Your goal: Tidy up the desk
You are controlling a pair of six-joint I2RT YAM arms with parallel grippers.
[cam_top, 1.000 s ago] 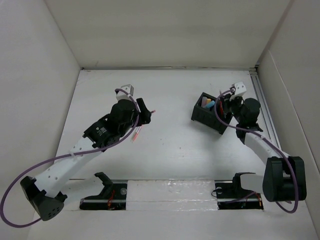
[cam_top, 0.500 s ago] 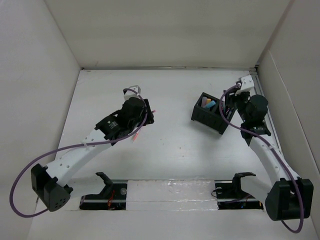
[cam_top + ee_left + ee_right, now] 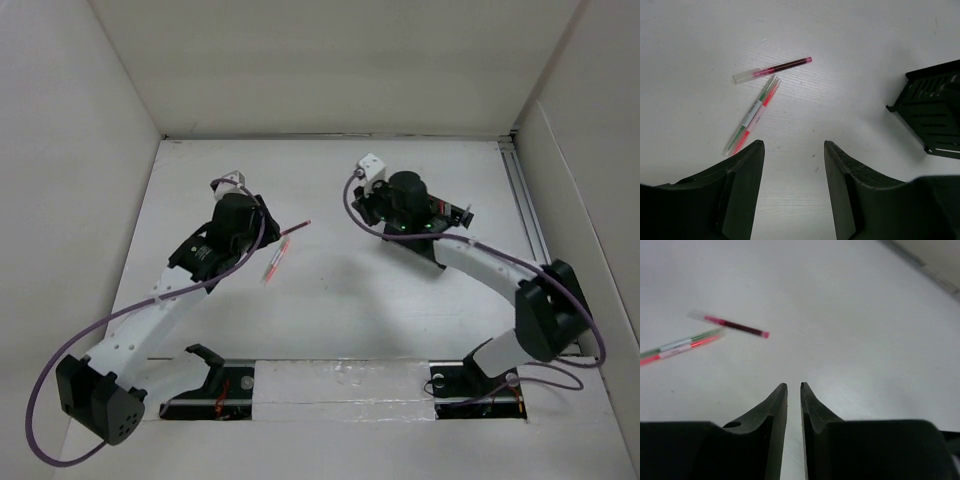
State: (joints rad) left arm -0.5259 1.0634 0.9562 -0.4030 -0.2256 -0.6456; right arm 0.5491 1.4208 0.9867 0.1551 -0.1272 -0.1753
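We see the desk (image 3: 340,310) spreading white from the arm bases outward. Above it the left gripper (image 3: 793,147) hangs with its jaws parted, empty. Just beyond lie two thin pens (image 3: 752,114) side by side (one green, one red), then a dark red marker (image 3: 775,69). Rightward stands a black organizer (image 3: 932,110). The right gripper (image 3: 794,386) is pinched nearly closed on nothing.
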